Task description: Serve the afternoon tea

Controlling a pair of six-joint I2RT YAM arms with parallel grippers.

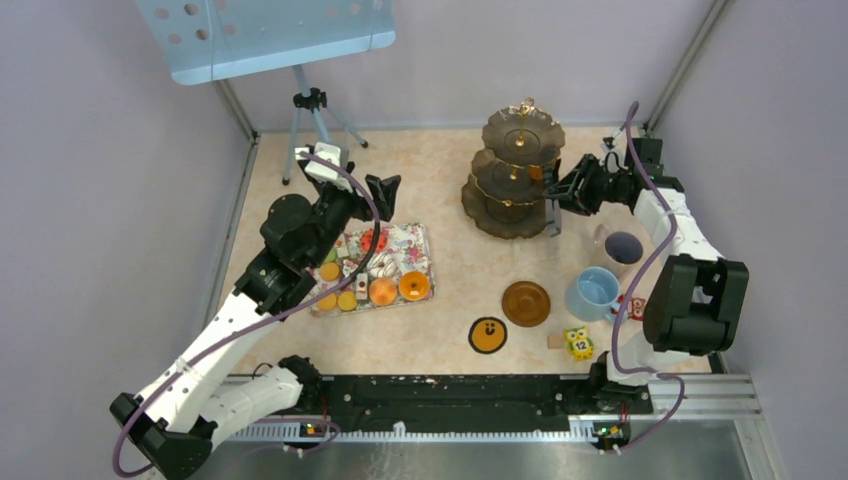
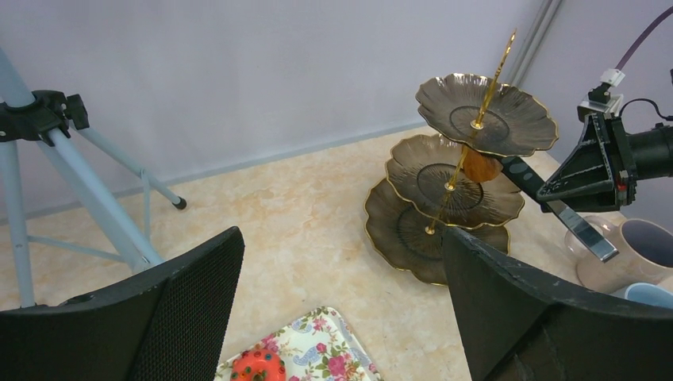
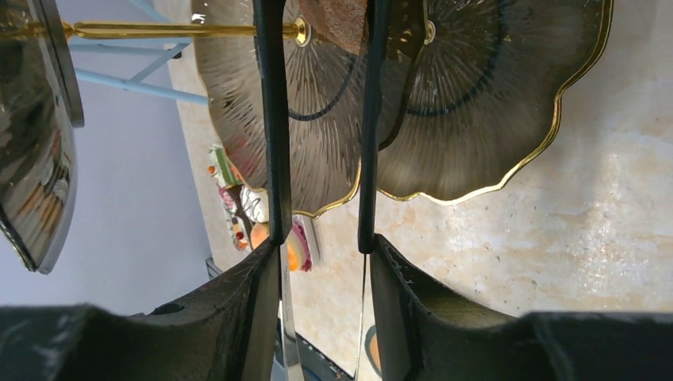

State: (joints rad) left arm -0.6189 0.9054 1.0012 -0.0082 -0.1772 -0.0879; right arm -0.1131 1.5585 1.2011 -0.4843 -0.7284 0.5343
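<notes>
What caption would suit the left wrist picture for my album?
Right tool, gripping metal tongs, holds a brown round pastry at the middle tier of the dark gold-trimmed three-tier stand.

Top view overhead, wrist views low — sharing stand (image 1: 497, 213)

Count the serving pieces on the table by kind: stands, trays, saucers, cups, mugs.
Stand: 1
Tray: 1
Saucer: 1
Cup: 1
Mug: 1
Total: 5
</notes>
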